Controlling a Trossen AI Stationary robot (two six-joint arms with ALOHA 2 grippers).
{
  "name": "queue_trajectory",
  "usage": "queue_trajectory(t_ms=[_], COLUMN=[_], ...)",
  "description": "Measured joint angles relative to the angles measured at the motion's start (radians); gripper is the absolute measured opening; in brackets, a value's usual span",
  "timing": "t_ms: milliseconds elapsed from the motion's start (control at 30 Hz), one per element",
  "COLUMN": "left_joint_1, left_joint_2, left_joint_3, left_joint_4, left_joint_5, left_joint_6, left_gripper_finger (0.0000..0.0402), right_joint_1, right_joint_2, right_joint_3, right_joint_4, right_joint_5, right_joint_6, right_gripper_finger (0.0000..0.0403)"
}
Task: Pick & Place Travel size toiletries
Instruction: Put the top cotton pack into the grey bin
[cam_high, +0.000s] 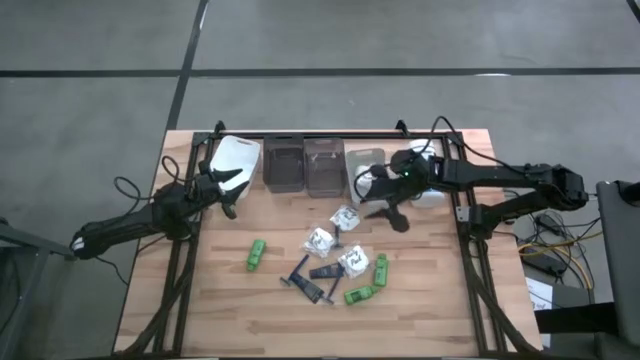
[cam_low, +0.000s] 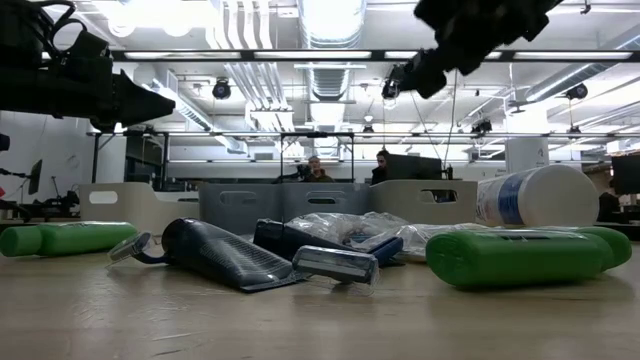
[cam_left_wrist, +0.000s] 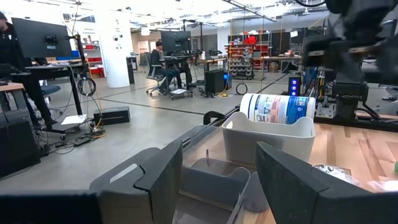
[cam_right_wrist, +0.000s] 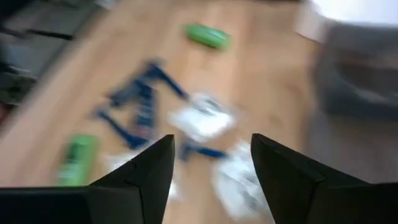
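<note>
The travel size toiletries are seen scattered on the near middle of the tabletop (cam_high: 420, 310): one green bottle (cam_high: 256, 253) lies alone to the left, two more green bottles (cam_high: 381, 268) lie at the right of the heap, the dark razors (cam_high: 312, 280) are crossed in the middle, and the clear packets (cam_high: 320, 240) are spread just beyond them. None has yet been lifted, so the sorting is judged to be barely begun or between picks.

The right claw (cam_high: 392, 212) is held above the far right of the heap, near the packets, with its fingers parted and nothing between them; its own camera is pointed down at the razors (cam_right_wrist: 138, 106) and packets (cam_right_wrist: 202, 118), which suggests that a pick is being lined up. The left claw (cam_high: 228, 190) is parked by the white bin (cam_high: 238, 158) at the far left, fingers half open and empty, well clear of the work.

A row of bins (cam_high: 305, 165) is set along the far edge, with a white tub (cam_high: 372, 182) lying beside the right-hand one. Open board is left all round the heap, especially toward the near edge and left side, so room for a descent is ample; the overlapping razors and packets are judged the awkward part.
</note>
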Motion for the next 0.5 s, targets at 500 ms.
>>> queue_trajectory(t_ms=[500], left_joint_1=[0.000], left_joint_2=[0.000], left_joint_3=[0.000], left_joint_4=[0.000], left_joint_5=[0.000], left_joint_6=[0.000], left_gripper_finger=[0.0207], right_joint_1=[0.116], right_joint_2=[0.000], right_joint_3=[-0.014], right_joint_4=[0.062], right_joint_5=[-0.152], right_joint_6=[-0.002], right_gripper_finger=[0.0161])
